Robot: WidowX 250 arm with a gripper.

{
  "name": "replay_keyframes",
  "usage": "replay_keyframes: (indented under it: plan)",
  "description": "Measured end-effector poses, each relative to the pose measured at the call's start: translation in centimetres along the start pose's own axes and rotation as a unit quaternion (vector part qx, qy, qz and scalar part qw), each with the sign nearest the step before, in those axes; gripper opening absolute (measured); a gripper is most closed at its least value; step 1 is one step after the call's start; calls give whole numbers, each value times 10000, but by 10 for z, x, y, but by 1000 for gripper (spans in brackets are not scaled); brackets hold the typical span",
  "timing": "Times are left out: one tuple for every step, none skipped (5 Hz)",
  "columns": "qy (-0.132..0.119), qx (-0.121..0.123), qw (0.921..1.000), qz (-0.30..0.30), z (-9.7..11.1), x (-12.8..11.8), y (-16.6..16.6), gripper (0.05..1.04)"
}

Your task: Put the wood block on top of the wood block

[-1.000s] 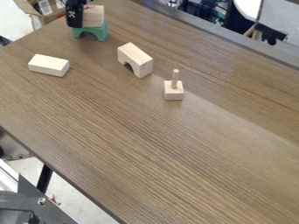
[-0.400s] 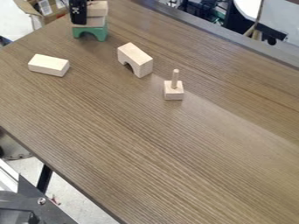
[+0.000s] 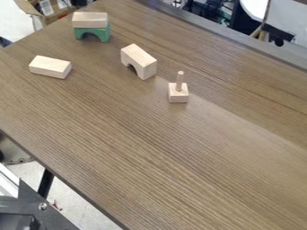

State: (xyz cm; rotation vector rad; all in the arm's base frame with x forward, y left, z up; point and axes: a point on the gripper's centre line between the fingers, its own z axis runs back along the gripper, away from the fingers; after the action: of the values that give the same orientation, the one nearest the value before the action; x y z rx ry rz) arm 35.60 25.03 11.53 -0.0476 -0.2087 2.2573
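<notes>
On top of the green arch block [image 3: 99, 33], at the table's far left corner, rests a flat wood block [image 3: 90, 19]; the two touch and the wood block lies level. Another plain wood block [image 3: 50, 66] lies flat on the table at the left. A wood arch block [image 3: 139, 61] stands to the right of the green one, its opening facing the lower left.
A small square wood base with an upright peg [image 3: 178, 93] stands right of the wood arch. Beyond the far left corner of the table [image 3: 162, 166] is a cardboard box [image 3: 37, 12] on the floor.
The gripper has gone up past the top edge from beside the stack, along with the upper wood block that was raised at it. The block on the green arch is uncovered.
</notes>
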Motion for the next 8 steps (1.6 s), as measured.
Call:
replay_keyframes:
  plan:
    - [-69, -28, 9999, 95, 9, 26, 0, 592]
    - [-335, 40, 9994, 54, 5, 53, 4, 592]
    - [-560, 199, 9981, -146, 0, 75, 11, 592]
    - [-713, 460, 9950, -530, -13, 96, 25, 592]
    - [-742, 752, 9905, -876, -27, 109, 41, 592]
    - [-766, 835, 9880, -1052, -33, 110, 53, 592]
    - [-741, 739, 9873, -1199, -30, 107, 64, 592]
    - [-715, 788, 9866, -1238, -37, 106, 72, 592]
